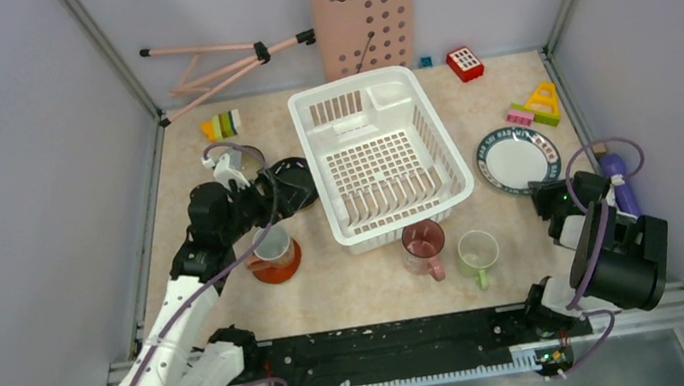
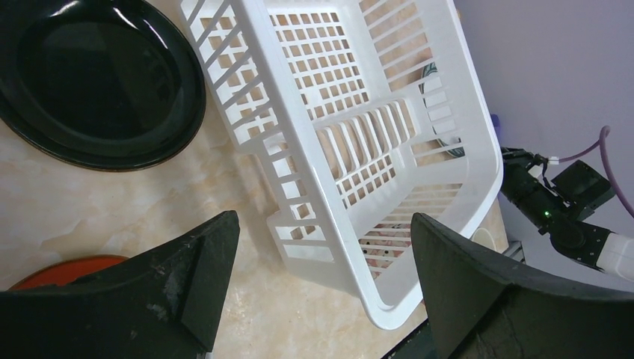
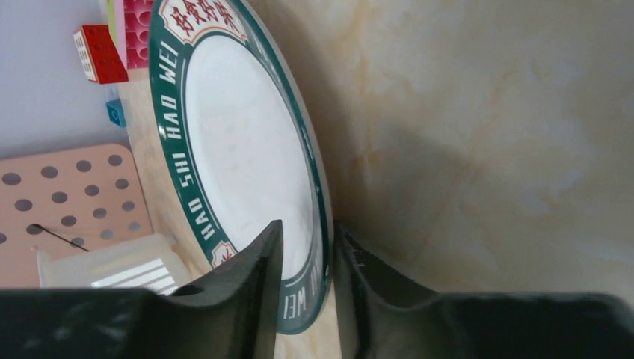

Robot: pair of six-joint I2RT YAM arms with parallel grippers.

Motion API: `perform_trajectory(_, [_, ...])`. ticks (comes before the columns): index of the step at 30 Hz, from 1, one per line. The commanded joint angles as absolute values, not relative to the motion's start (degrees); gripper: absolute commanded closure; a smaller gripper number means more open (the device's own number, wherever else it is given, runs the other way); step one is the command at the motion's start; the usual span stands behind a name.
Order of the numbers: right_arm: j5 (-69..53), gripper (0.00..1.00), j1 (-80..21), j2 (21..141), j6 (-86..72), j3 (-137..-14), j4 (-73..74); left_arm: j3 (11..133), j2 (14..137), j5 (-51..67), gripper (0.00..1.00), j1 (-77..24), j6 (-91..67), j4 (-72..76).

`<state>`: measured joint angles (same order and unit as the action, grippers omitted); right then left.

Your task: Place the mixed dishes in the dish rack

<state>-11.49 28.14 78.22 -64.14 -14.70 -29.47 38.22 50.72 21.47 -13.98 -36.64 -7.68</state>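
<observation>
From above, the white plate with lettered rim (image 1: pixel 517 160) lies flat on the table to the right of the dish rack (image 1: pixel 313 162), apart from it. The right gripper (image 1: pixel 551 196) sits at the plate's near-right edge, so the right arm is far the nearer one. The rack lies to the left of that plate and a little beyond it, so the coming carry looks like a leftward lift over the rack's wall. The left gripper (image 1: pixel 282 189) hangs on the other side of the rack, over the black plate (image 1: pixel 299 167), with the whole rack between it and the lettered plate. In the left wrist view, the left gripper (image 2: pixel 323 224) has its jaws spread wide with nothing between them. The rack's slotted wall (image 2: pixel 299 172) runs ahead, the black plate (image 2: pixel 97 82) is off to the upper left and the orange-red saucer (image 2: pixel 67 269) shows at the lower left. In the right wrist view, the right gripper (image 3: pixel 308 228) straddles the plate's (image 3: pixel 239 134) green rim, one finger over the white face and one under the edge. The jaws are drawn narrow, and the rim runs lengthwise through the slot, but I cannot tell whether the pads already pinch it
</observation>
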Motion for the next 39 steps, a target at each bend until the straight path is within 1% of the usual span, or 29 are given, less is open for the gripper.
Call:
perform_trajectory(1, [-9.1, 0.81, 27.3, 80.4, -62.4, -14.3, -22.9, 38.5, 48.9, 22.0, 0.11, -14.2, -35.4, -5.9])
perform_trajectory(2, [-9.2, 0.94, 27.3, 80.3, -62.3, -14.6, -22.4, 38.4, 48.9, 21.9, 0.11, -14.2, -35.3, -6.2])
perform_trajectory(3, [-9.2, 1.0, 27.2, 80.0, -62.1, -15.0, -21.0, 38.6, 48.7, 21.9, 0.11, -14.2, -35.2, -6.4])
perform_trajectory(8, [-7.7, 1.0, 27.2, 74.5, -59.0, -18.0, -11.8, 38.5, 47.8, 22.3, 0.11, -14.1, -35.3, -6.9])
perform_trajectory(15, [-0.5, 1.0, 27.0, 60.2, -54.2, -23.9, 3.0, 38.5, 47.6, 22.5, 0.11, -14.2, -35.6, -6.6])
perform_trajectory(22, [7.1, 1.0, 21.6, 50.4, -50.2, -31.4, 12.0, 38.4, 47.0, 22.5, 0.11, -14.1, -35.7, -6.6])
perform_trajectory(28, [10.6, 1.0, 17.7, 46.4, -46.2, -40.8, 16.6, 38.5, 46.4, 22.5, 0.11, -14.2, -34.8, -8.1])
perform_trajectory(34, [8.9, 1.0, 14.0, 45.8, -42.4, -49.0, 18.0, 38.5, 45.8, 21.6, 0.11, -14.2, -34.4, -8.7])
perform_trajectory(39, [10.3, 1.0, 5.4, 47.8, -39.2, -57.3, 21.2, 39.1, 46.1, 21.6, 0.11, -14.2, -34.0, -9.6])
